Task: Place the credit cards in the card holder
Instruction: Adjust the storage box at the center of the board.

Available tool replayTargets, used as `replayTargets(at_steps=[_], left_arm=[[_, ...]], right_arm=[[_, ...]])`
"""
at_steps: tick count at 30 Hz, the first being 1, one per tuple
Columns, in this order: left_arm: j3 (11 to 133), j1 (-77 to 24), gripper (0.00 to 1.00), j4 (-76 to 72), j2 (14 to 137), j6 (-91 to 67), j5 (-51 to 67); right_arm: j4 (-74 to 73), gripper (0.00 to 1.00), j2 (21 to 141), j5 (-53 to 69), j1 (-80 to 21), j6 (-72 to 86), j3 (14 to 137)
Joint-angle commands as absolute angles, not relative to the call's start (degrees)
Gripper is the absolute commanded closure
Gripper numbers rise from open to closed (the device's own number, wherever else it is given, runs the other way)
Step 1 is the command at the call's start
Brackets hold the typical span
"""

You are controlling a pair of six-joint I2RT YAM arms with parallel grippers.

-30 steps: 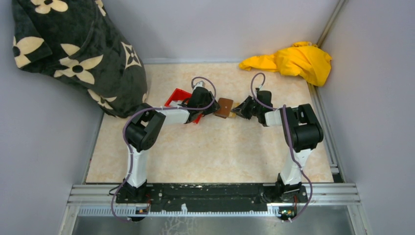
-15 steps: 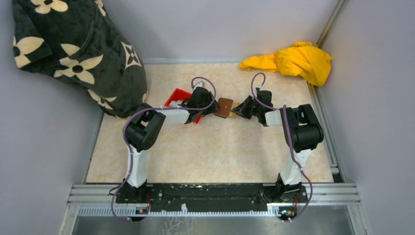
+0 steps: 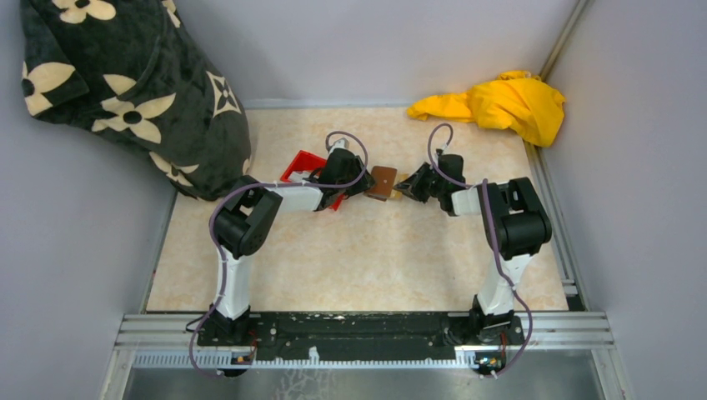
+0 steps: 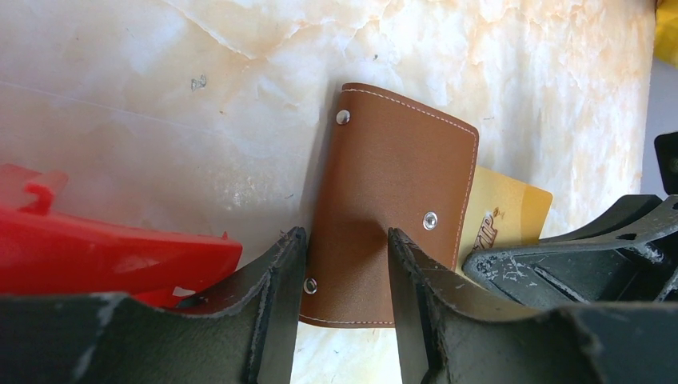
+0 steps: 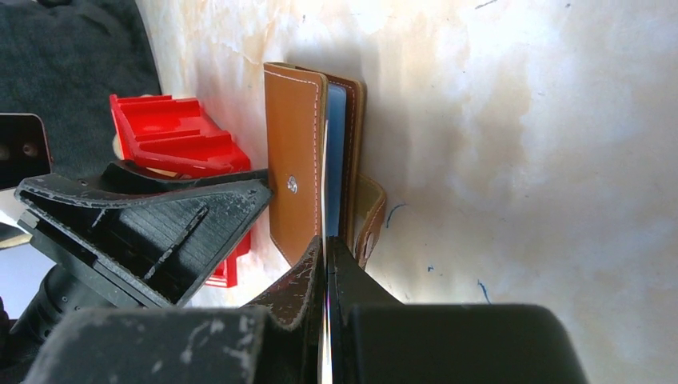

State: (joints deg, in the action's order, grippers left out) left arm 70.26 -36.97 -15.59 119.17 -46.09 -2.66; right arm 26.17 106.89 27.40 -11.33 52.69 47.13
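The brown card holder (image 3: pixel 383 182) is mid-table between both grippers, lying tilted with its broad face up. My left gripper (image 3: pixel 364 185) is open, its fingertips (image 4: pixel 286 260) set against the holder's outer face (image 4: pixel 392 172). My right gripper (image 3: pixel 403 187) is shut on a gold-yellow credit card (image 4: pixel 512 210) that sticks out from the holder's right edge. In the right wrist view the gripper (image 5: pixel 326 240) pinches this card edge-on, in line with the gap behind the holder's flap (image 5: pixel 294 160). A light blue card (image 5: pixel 336 160) sits inside the holder.
A red plastic bin (image 3: pixel 302 165) lies just left of the left gripper; it also shows in the left wrist view (image 4: pixel 112 256). A black flower-patterned fabric (image 3: pixel 125 83) fills the back left. A yellow cloth (image 3: pixel 500 100) lies at the back right corner.
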Motion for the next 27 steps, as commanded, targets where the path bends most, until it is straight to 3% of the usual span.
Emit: replayTargets(at_steps=[1,27], left_arm=[[67.7,-36.9,0.5,-9.5,121.6,-46.3,-1.4],[66.3,-37.5,0.51,-16.1,122.4,-45.5,6.7]], right_arm=[[31.1,1.0,103.4,28.6,-10.8,53.1,46.6],[34.2,1.0,103.2,30.4,-10.5,52.7,46.3]])
